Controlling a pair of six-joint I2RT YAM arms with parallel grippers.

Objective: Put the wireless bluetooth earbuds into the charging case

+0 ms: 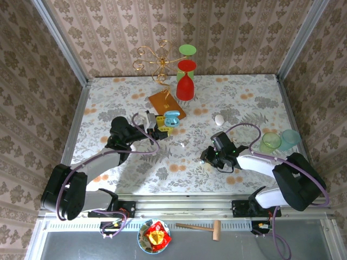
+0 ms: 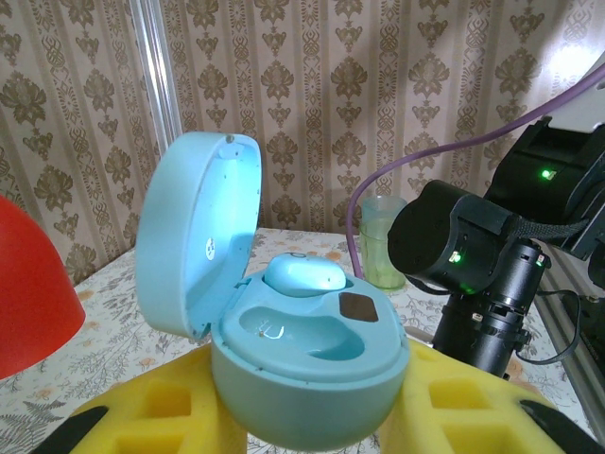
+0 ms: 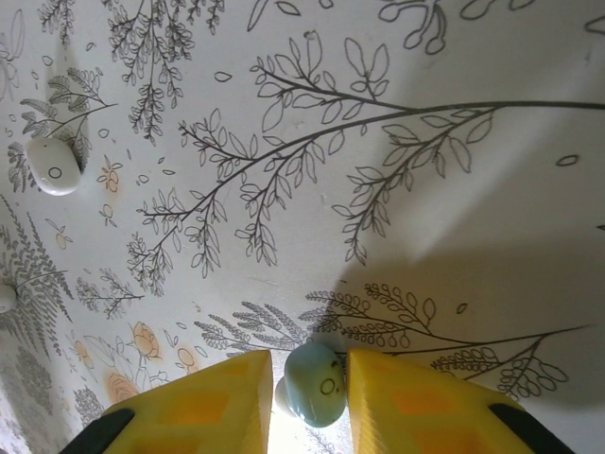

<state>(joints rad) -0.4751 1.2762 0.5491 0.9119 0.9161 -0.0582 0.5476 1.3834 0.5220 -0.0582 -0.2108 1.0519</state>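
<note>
The light blue charging case (image 2: 302, 378) has its lid (image 2: 194, 236) standing open, and my left gripper (image 2: 307, 402) is shut on its body between yellow fingers (image 2: 165, 411). One light blue earbud (image 2: 302, 274) sits in the far slot. The near slot (image 2: 302, 331) is bare. From above, this case (image 1: 172, 118) is held over the table's middle left by the left gripper (image 1: 164, 124). My right gripper (image 3: 310, 364) is low over the table, part open around a second light blue earbud (image 3: 317, 383); from above the right gripper (image 1: 204, 157) is at centre right.
A white oval piece (image 3: 52, 165) with a ring mark lies on the flowered tablecloth (image 3: 425, 142). A white case (image 1: 219, 119) rests at mid-table. Red and green cups (image 1: 185, 81) and a gold wire stand (image 1: 160, 62) are at the back, green tumblers (image 1: 279, 141) at the right.
</note>
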